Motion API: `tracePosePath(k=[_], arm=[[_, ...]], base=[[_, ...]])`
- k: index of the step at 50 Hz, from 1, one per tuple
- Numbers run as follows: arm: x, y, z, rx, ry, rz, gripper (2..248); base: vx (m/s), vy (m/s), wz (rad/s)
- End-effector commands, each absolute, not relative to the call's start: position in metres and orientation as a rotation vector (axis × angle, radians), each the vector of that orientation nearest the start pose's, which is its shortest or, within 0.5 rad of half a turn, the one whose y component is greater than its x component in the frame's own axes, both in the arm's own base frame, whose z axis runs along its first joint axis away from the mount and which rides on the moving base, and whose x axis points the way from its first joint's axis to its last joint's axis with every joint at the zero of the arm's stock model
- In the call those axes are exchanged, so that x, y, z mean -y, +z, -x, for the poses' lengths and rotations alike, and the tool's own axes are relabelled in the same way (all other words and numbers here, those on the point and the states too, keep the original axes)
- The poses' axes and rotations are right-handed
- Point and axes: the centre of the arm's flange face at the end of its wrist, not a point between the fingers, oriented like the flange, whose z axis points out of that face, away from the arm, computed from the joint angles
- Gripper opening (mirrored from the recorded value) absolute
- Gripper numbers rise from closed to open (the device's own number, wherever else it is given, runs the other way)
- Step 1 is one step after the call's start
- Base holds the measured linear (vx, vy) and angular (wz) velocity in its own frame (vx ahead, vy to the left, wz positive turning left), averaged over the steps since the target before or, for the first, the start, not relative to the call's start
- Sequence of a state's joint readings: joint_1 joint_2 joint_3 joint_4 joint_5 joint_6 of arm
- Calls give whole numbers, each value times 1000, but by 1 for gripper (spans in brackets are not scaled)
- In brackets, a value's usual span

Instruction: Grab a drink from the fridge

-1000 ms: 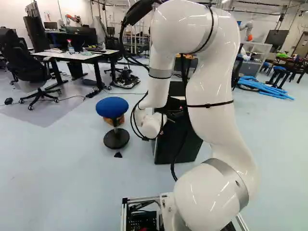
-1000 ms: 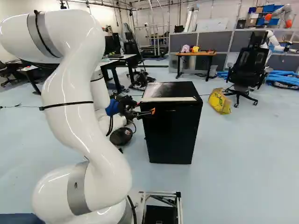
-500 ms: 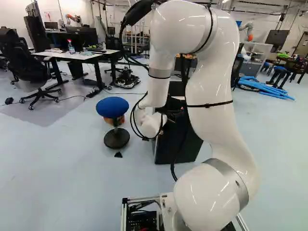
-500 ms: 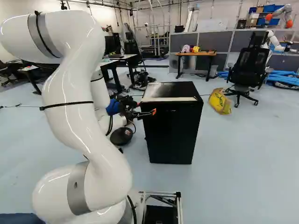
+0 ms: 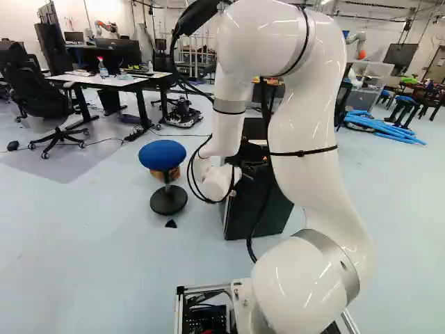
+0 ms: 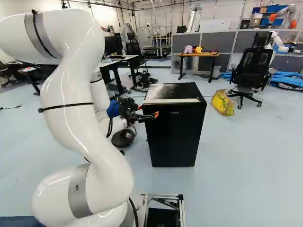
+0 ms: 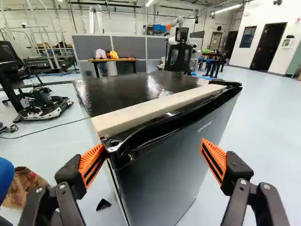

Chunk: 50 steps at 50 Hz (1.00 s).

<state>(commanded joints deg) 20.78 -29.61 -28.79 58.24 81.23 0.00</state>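
Observation:
In the right base view my gripper (image 6: 148, 111) is at the near left top corner of the black fridge (image 6: 175, 137). The wrist view shows the gripper (image 7: 153, 148) open, its orange-padded fingers astride the fridge door's (image 7: 162, 179) upper part. One finger (image 7: 92, 162) is close beside the door's side edge by the top corner; contact there is hard to judge. The other finger (image 7: 214, 160) stands out before the door's front face. A pale strip (image 7: 150, 106) runs along the fridge top behind the door. The fridge's inside is hidden.
A blue stool (image 5: 163, 154) stands left of the fridge, with a brown bag (image 7: 24, 186) by it. To the fridge's right lie a yellow bag (image 6: 222, 102) and an office chair (image 6: 251, 71). Desks (image 5: 111, 80) stand farther back. Another robot (image 6: 284, 16) is at the far right.
The arm has drawn back slightly toward the base. The fridge's front has shifted slightly nearer too; whether the door alone or the whole fridge moved, I cannot tell.

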Motion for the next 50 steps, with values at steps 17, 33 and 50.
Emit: tracePosePath(k=[17, 33, 50], arm=[[-75, 263, -356, -828, -2219, 2670, 247], [-78, 264, -341, -840, -2217, 2689, 247], [-82, 265, -338, -846, -2218, 2691, 247]], base=[[0, 0, 0], [0, 0, 0], [0, 0, 0]])
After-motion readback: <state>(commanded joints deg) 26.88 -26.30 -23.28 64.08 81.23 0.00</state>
